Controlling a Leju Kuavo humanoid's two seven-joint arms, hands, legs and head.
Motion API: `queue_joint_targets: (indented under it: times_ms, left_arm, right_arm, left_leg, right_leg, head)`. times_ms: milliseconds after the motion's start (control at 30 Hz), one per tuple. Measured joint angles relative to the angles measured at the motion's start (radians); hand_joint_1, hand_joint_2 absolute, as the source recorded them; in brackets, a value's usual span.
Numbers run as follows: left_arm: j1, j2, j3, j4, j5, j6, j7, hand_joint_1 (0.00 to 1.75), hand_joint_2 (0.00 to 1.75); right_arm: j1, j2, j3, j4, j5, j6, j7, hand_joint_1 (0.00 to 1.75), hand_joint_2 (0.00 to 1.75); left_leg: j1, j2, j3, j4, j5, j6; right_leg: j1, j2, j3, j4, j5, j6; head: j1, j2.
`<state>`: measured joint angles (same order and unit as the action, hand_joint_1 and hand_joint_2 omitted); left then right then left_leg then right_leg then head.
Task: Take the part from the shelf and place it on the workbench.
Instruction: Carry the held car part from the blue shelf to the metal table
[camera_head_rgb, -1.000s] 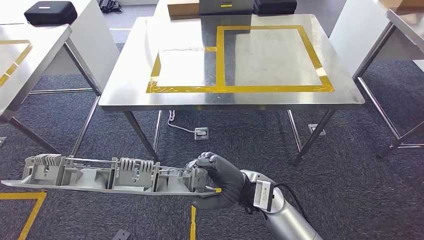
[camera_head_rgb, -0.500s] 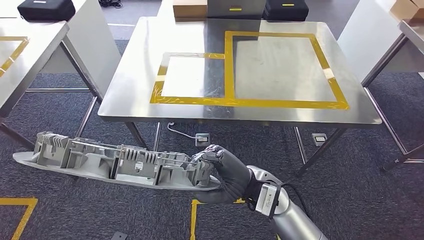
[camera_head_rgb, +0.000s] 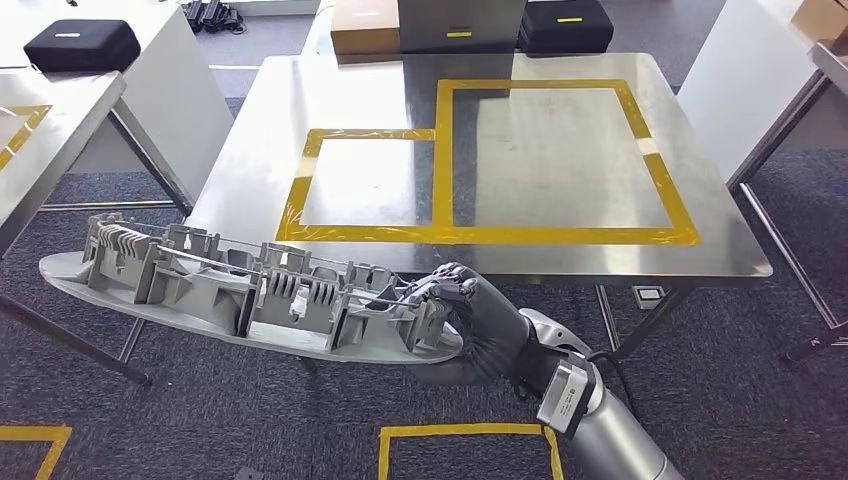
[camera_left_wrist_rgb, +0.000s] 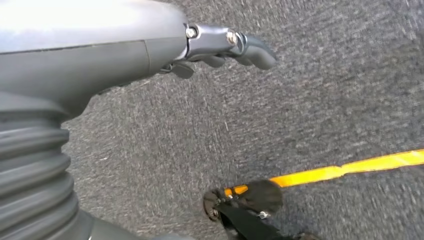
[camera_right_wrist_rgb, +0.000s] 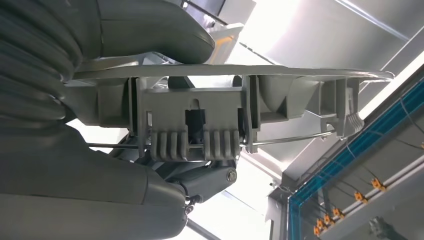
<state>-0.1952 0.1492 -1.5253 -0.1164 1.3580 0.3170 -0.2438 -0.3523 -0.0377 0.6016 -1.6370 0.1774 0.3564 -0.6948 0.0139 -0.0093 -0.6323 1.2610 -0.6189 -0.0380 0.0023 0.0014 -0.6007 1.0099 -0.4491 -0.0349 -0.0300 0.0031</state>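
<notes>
Steel surface fills the upper centre of the head view, marked with two yellow tape rectangles: small one on the frame's left, large one on the right. A box and a dark case sit at its far edge.

Part: long grey ribbed moulding, held in the air in the lower left of the head view, its upper side overlapping the surface's near-left edge in the view. Long axis runs from the frame's left edge to lower centre, roughly parallel to the near edge, tilted a little.

Right hand grips the part at its right-frame end, fingers wrapped over the ribs; the whole length cantilevers away to the left of the frame. Right wrist view confirms thumb and fingers clamped around the part.

Left hand hangs over the carpet, fingers loosely curled, holding nothing.

Judgement: placing needs the part carried up-frame onto the surface, the free end clearing the edge
</notes>
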Motion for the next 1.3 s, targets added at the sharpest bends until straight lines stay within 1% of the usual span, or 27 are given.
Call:
queue_joint_targets:
  times_ms: [33, 67, 100, 200, 233, 267, 333, 400, 433, 500, 533, 567, 600, 667, 733, 833, 900, 933, 1000, 1033, 1067, 1100, 1133, 1167, 1233, 1267, 1300]
  left_arm:
    - [0.003, 0.0, 0.0, 0.0, 0.001, 0.0, 0.0, 0.0, 1.75]
    - [0.005, 0.0, 0.0, 0.0, 0.002, 0.0, 0.0, 0.0, 1.75]
    - [0.006, 0.0, 0.0, 0.0, 0.003, 0.0, 0.0, 0.0, 1.75]
    - [0.01, 0.002, 0.0, 0.001, 0.006, 0.0, -0.003, 0.0, 1.75]
    - [0.012, 0.002, 0.0, 0.001, 0.007, 0.0, -0.006, 0.0, 1.75]
    - [0.014, 0.002, 0.0, 0.001, 0.009, 0.0, -0.008, 0.0, 1.75]
    - [0.016, 0.002, 0.0, 0.001, 0.012, 0.0, -0.011, 0.0, 1.75]
    - [0.016, 0.002, -0.001, 0.001, 0.014, 0.001, -0.014, 0.0, 1.75]
    - [0.016, 0.002, -0.001, 0.001, 0.015, 0.002, -0.016, 0.0, 1.75]
    - [0.017, 0.002, -0.001, 0.002, 0.019, 0.004, -0.018, 0.0, 1.75]
    - [0.019, 0.002, -0.001, 0.002, 0.021, 0.004, -0.019, 0.0, 1.75]
    - [0.02, 0.002, -0.001, 0.002, 0.023, 0.004, -0.019, 0.0, 1.75]
    - [0.021, 0.002, -0.001, 0.002, 0.024, 0.005, -0.019, 0.0, 1.75]
    - [0.022, 0.001, -0.001, 0.002, 0.027, 0.006, -0.019, 0.0, 1.75]
    - [0.022, 0.0, -0.001, 0.002, 0.031, 0.007, -0.02, 0.0, 1.75]
    - [0.023, 0.0, -0.001, 0.002, 0.037, 0.008, -0.021, 0.0, 1.75]
    - [0.024, 0.0, 0.0, 0.002, 0.04, 0.009, -0.022, 0.0, 1.75]
    - [0.023, 0.0, 0.0, 0.002, 0.042, 0.009, -0.023, 0.0, 1.75]
    - [0.027, 0.001, 0.0, 0.002, 0.044, 0.009, -0.023, 0.0, 1.75]
    - [0.03, 0.001, 0.0, 0.002, 0.045, 0.01, -0.022, 0.0, 1.75]
    - [0.034, 0.001, 0.0, 0.002, 0.047, 0.012, -0.021, 0.0, 1.75]
    - [0.037, 0.001, 0.0, 0.002, 0.048, 0.015, -0.019, 0.0, 1.75]
    - [0.038, 0.002, 0.0, 0.002, 0.05, 0.017, -0.018, 0.0, 1.75]
    - [0.039, 0.003, 0.0, 0.002, 0.053, 0.019, -0.017, 0.0, 1.75]
    - [0.04, 0.005, 0.001, 0.003, 0.056, 0.02, -0.016, 0.0, 1.75]
    - [0.041, 0.006, 0.001, 0.003, 0.057, 0.02, -0.015, 0.0, 1.75]
    - [0.042, 0.006, 0.0, 0.004, 0.058, 0.02, -0.014, 0.0, 1.75]
  right_arm:
    - [0.002, -0.002, -0.003, -0.004, 0.002, -0.002, 0.0, 1.75, 1.75]
    - [0.004, -0.004, -0.005, -0.007, 0.003, -0.002, 0.001, 1.75, 1.75]
    - [0.006, -0.006, -0.007, -0.011, 0.005, -0.003, 0.001, 1.75, 1.75]
    - [0.007, -0.009, -0.009, -0.019, 0.009, -0.006, 0.0, 1.75, 1.75]
    - [0.007, -0.01, -0.009, -0.021, 0.01, -0.007, 0.0, 1.75, 1.75]
    - [0.007, -0.011, -0.01, -0.023, 0.011, -0.009, 0.0, 1.75, 1.75]
    - [0.007, -0.012, -0.011, -0.027, 0.014, -0.014, 0.001, 1.75, 1.75]
    - [0.006, -0.013, -0.011, -0.031, 0.017, -0.019, 0.001, 1.75, 1.75]
    - [0.006, -0.013, -0.011, -0.032, 0.018, -0.021, 0.0, 1.75, 1.75]
    - [0.008, -0.014, -0.011, -0.034, 0.02, -0.025, 0.0, 1.75, 1.75]
    - [0.009, -0.014, -0.011, -0.034, 0.021, -0.026, 0.0, 1.75, 1.75]
    - [0.011, -0.014, -0.011, -0.034, 0.021, -0.026, 0.001, 1.75, 1.75]
    - [0.011, -0.014, -0.011, -0.034, 0.022, -0.026, 0.001, 1.75, 1.75]
    - [0.011, -0.015, -0.011, -0.035, 0.021, -0.026, 0.001, 1.75, 1.75]
    - [0.01, -0.014, -0.011, -0.035, 0.02, -0.025, 0.0, 1.75, 1.75]
    - [0.009, -0.014, -0.011, -0.036, 0.018, -0.024, 0.001, 1.75, 1.75]
    - [0.007, -0.013, -0.011, -0.036, 0.019, -0.024, 0.002, 1.75, 1.75]
    - [0.005, -0.012, -0.011, -0.036, 0.019, -0.024, 0.001, 1.75, 1.75]
    - [0.003, -0.011, -0.011, -0.036, 0.019, -0.025, 0.0, 1.75, 1.75]
    - [0.003, -0.011, -0.011, -0.036, 0.02, -0.025, 0.001, 1.75, 1.75]
    - [0.004, -0.011, -0.011, -0.035, 0.021, -0.025, 0.001, 1.75, 1.75]
    - [0.004, -0.011, -0.01, -0.035, 0.021, -0.025, 0.002, 1.75, 1.75]
    - [0.003, -0.011, -0.01, -0.035, 0.021, -0.025, 0.002, 1.75, 1.75]
    - [0.002, -0.01, -0.01, -0.035, 0.021, -0.025, 0.002, 1.75, 1.75]
    - [-0.001, -0.008, -0.009, -0.032, 0.02, -0.025, 0.001, 1.75, 1.75]
    - [-0.002, -0.007, -0.009, -0.031, 0.02, -0.025, 0.001, 1.75, 1.75]
    - [-0.003, -0.006, -0.009, -0.029, 0.02, -0.025, 0.001, 1.75, 1.75]
  left_leg:
    - [0.0, 0.0, -0.03, 0.026, -0.022, 0.001]
    - [-0.001, 0.0, -0.046, 0.021, -0.024, 0.002]
    - [-0.001, 0.0, -0.046, -0.016, 0.0, 0.006]
    - [-0.008, 0.004, -0.015, -0.195, 0.155, 0.023]
    - [-0.011, 0.006, -0.008, -0.227, 0.185, 0.029]
    - [-0.013, 0.006, -0.006, -0.239, 0.194, 0.035]
    - [-0.012, 0.004, 0.006, -0.242, 0.19, 0.046]
    - [-0.008, 0.001, 0.021, -0.247, 0.183, 0.058]
    - [-0.006, 0.001, 0.028, -0.248, 0.177, 0.062]
    - [-0.006, 0.001, 0.042, -0.248, 0.162, 0.066]
    - [-0.006, 0.0, 0.05, -0.248, 0.153, 0.065]
    - [-0.005, -0.001, 0.061, -0.248, 0.144, 0.064]
    - [-0.005, -0.002, 0.073, -0.248, 0.134, 0.061]
    - [-0.005, -0.005, 0.099, -0.247, 0.114, 0.054]
    - [-0.006, -0.007, 0.115, -0.247, 0.096, 0.043]
    - [-0.007, -0.007, 0.129, -0.243, 0.085, 0.023]
    - [-0.005, -0.004, 0.116, -0.2, 0.078, 0.014]
    - [-0.004, -0.003, 0.088, -0.151, 0.065, 0.01]
    - [-0.004, -0.001, 0.007, -0.025, 0.019, 0.004]
    - [-0.004, -0.001, -0.03, 0.02, -0.001, 0.002]
    - [-0.004, 0.0, -0.054, 0.035, -0.005, 0.001]
    - [-0.004, 0.0, -0.061, 0.015, 0.015, 0.002]
    - [-0.004, 0.0, -0.054, -0.036, 0.059, 0.005]
    - [-0.004, 0.001, -0.04, -0.106, 0.117, 0.009]
    - [-0.008, 0.004, -0.02, -0.211, 0.189, 0.021]
    - [-0.01, 0.004, -0.017, -0.231, 0.202, 0.027]
    - [-0.012, 0.004, -0.018, -0.233, 0.198, 0.033]
  right_leg:
    - [0.001, 0.001, 0.011, 0.0, -0.01, -0.001]
    - [0.003, 0.002, 0.025, 0.0, -0.021, -0.001]
    - [0.004, 0.003, 0.04, 0.0, -0.032, 0.0]
    - [0.007, 0.003, 0.077, 0.002, -0.066, 0.006]
    - [0.008, 0.004, 0.082, 0.002, -0.075, 0.011]
    - [0.009, 0.005, 0.087, 0.005, -0.08, 0.017]
    - [0.009, 0.005, 0.087, 0.015, -0.084, 0.027]
    - [0.008, 0.004, 0.056, 0.077, -0.091, 0.036]
    - [0.005, 0.003, 0.022, 0.132, -0.104, 0.042]
    - [0.0, 0.003, -0.064, 0.252, -0.152, 0.053]
    - [-0.003, 0.003, -0.098, 0.287, -0.168, 0.056]
    - [-0.006, 0.003, -0.117, 0.291, -0.165, 0.059]
    - [-0.007, 0.003, -0.118, 0.261, -0.137, 0.059]
    - [-0.009, 0.002, -0.085, 0.129, -0.035, 0.056]
    - [-0.004, 0.002, -0.057, 0.034, 0.017, 0.046]
    - [-0.002, 0.003, -0.04, 0.014, 0.012, 0.024]
    - [-0.005, 0.002, -0.018, 0.008, 0.005, 0.011]
    - [-0.006, 0.002, -0.008, 0.007, 0.0, 0.007]
    - [-0.005, 0.001, 0.006, 0.006, -0.014, 0.001]
    - [-0.004, 0.002, 0.015, 0.006, -0.021, 0.0]
    - [-0.004, 0.003, 0.025, 0.007, -0.029, -0.001]
    - [-0.003, 0.003, 0.037, 0.007, -0.037, -0.001]
    - [-0.003, 0.004, 0.05, 0.007, -0.047, 0.0]
    - [-0.003, 0.004, 0.061, 0.007, -0.056, 0.002]
    - [0.0, 0.004, 0.071, 0.01, -0.072, 0.009]
    - [0.001, 0.005, 0.071, 0.011, -0.077, 0.015]
    - [0.002, 0.005, 0.071, 0.011, -0.081, 0.02]
  head:
    - [-0.001, 0.0]
    - [-0.002, 0.0]
    - [-0.003, 0.0]
    - [-0.005, 0.0]
    - [-0.006, 0.0]
    - [-0.006, 0.0]
    - [-0.005, 0.0]
    - [-0.001, 0.0]
    - [0.002, 0.0]
    - [0.007, 0.0]
    - [0.008, 0.0]
    - [0.009, 0.0]
    - [0.01, 0.0]
    - [0.012, 0.0]
    - [0.014, 0.0]
    - [0.014, 0.0]
    - [0.01, 0.0]
    - [0.007, 0.0]
    - [0.002, 0.0]
    - [0.0, 0.0]
    - [-0.001, 0.0]
    - [-0.002, 0.0]
    - [-0.003, 0.0]
    - [-0.004, 0.0]
    - [-0.006, 0.0]
    - [-0.007, 0.0]
    - [-0.007, 0.0]
